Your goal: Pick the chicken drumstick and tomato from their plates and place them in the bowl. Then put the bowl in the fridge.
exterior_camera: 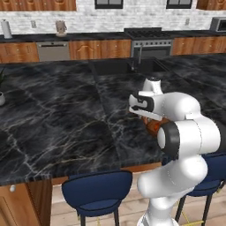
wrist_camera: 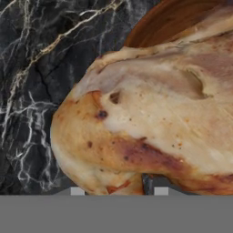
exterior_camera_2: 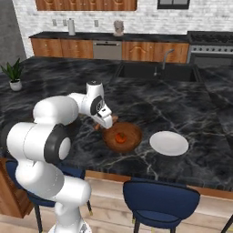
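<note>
Between claw [wrist_camera: 116, 190] tips: chicken drumstick [wrist_camera: 150, 118], beside bowl [exterior_camera_2: 122, 136].

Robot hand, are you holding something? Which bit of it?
Yes: the gripper holds the chicken drumstick, beside the wooden bowl. Which part the fingers pinch cannot be told; the meat hides them.
</note>
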You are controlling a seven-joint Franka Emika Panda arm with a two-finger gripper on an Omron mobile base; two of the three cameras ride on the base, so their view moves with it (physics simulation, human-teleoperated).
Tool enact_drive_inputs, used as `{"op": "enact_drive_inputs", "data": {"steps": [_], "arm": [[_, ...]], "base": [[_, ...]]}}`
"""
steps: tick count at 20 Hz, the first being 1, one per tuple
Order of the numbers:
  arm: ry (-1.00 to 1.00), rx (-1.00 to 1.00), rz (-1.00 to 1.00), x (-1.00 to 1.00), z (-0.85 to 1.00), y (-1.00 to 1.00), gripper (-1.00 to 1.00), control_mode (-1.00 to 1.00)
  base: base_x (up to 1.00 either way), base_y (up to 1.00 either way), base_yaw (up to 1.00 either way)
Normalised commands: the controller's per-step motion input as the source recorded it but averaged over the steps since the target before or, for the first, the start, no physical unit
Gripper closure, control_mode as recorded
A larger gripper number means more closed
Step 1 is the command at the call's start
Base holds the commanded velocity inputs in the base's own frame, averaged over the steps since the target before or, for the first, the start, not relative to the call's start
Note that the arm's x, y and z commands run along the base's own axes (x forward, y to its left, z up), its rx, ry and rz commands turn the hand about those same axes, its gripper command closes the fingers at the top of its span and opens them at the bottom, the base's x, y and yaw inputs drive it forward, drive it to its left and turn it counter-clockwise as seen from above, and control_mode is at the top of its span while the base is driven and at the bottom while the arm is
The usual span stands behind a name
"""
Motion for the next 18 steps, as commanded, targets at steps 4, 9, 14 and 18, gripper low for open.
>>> {"op": "enact_drive_inputs", "data": {"steps": [4,9,14,18], "arm": [[0.00,0.00,0.00,0.00,0.00,0.00,1.00,1.00],[0.00,0.00,0.00,0.00,0.00,0.00,1.00,1.00],[0.00,0.00,0.00,0.00,0.00,0.00,1.00,1.00],[0.00,0.00,0.00,0.00,0.00,0.00,1.00,-1.00]], "base": [[0.54,0.27,0.00],[0.03,0.04,0.00],[0.00,0.00,0.00],[0.00,0.00,0.00]]}}
